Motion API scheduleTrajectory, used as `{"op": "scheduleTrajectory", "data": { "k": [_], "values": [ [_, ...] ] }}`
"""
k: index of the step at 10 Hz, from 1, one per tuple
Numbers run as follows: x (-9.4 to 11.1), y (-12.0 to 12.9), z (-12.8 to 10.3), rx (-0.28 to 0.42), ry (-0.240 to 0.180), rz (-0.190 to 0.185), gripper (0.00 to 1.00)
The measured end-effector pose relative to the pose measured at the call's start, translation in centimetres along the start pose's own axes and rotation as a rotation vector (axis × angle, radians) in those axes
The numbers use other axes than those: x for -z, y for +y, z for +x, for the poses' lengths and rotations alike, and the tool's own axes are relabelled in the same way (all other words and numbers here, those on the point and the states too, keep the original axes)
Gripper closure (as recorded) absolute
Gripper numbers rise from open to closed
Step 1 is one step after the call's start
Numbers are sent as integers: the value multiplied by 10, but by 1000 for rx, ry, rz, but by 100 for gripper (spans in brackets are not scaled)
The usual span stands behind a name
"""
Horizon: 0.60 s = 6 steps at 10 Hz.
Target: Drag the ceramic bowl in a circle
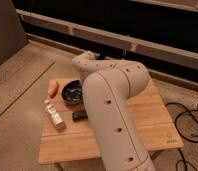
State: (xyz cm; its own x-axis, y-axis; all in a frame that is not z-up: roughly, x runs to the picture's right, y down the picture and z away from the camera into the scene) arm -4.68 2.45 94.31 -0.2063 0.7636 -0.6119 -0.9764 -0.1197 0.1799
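Gripper point(83, 79) at the end of the white robot arm point(112, 115) comes down at the right rim of the ceramic bowl point(71, 93), on the far left part of a low wooden table point(147, 125). The thick forearm crosses in front of it, so whether the gripper is apart, together or clamped on the rim cannot be told, nor whether it touches the bowl at all.

The arm rises from the bottom edge of the camera view, bends at a rounded elbow above the table's middle and turns back left toward the bowl, covering much of the tabletop. The bowl is round, shallow and dark, with a glossy inside, and sits upright on the wood.

Just left of the bowl, near the table's far left corner, lies a small orange object point(53, 89). Nearer the camera along the left edge lies a pale bottle-like item point(54, 116) on its side. A small dark flat object point(80, 115) rests between that item and the arm, just in front of the bowl.

Black cables point(189, 125) loop over the speckled floor point(17, 100) to the right of the table. A dark wall with pale horizontal rails point(142, 42) runs behind.
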Motion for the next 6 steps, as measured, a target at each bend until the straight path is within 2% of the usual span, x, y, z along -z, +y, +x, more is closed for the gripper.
{"op": "scheduleTrajectory", "data": {
  "k": [4,6],
  "values": [
    [0,0,0,0,0,0,79],
    [0,0,0,0,0,1,85]
  ]
}}
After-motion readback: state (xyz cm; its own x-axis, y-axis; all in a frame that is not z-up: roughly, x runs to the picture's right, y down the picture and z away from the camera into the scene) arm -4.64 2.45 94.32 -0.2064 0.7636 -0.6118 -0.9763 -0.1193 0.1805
